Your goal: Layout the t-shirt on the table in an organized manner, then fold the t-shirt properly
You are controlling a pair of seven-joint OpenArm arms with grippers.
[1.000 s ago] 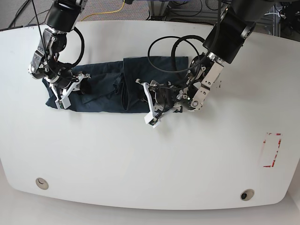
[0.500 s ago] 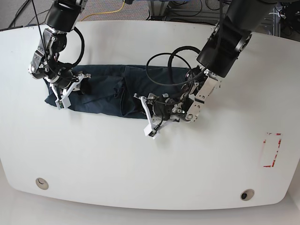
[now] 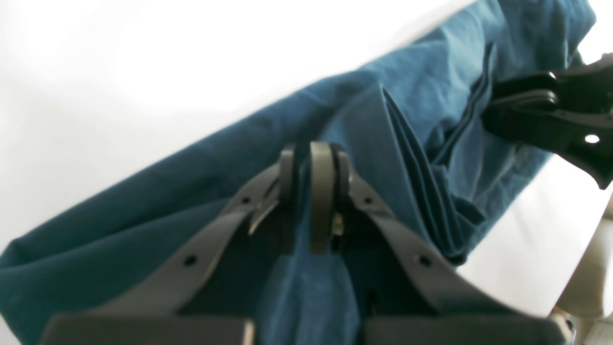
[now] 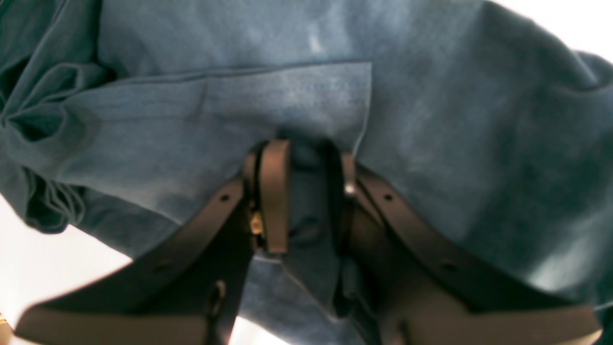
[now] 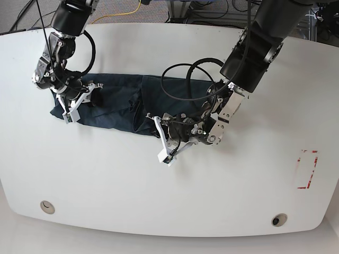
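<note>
The dark navy t-shirt point(image 5: 116, 103) lies as a wrinkled band across the back left of the white table point(image 5: 159, 201). My left gripper point(image 5: 165, 138) is at the band's right front edge, shut on a fold of the t-shirt point(image 3: 143, 201), with cloth pinched between its fingers point(image 3: 320, 191). My right gripper point(image 5: 74, 104) is at the band's left end, shut on the t-shirt point(image 4: 431, 120), and cloth bulges between its fingers point(image 4: 275, 191). The right part of the shirt sits under the left arm.
A red tape rectangle point(image 5: 307, 169) marks the table's right side. Two round grommet holes point(image 5: 47, 206) point(image 5: 278, 219) sit near the front edge. Black cables point(image 5: 185, 79) loop over the shirt from the left arm. Black parts of the other arm point(image 3: 550, 115) show in the left wrist view.
My left gripper has moved left and toward the front, drawing the shirt's right part with it, so that part lies nearer the front. The right gripper has barely moved.
</note>
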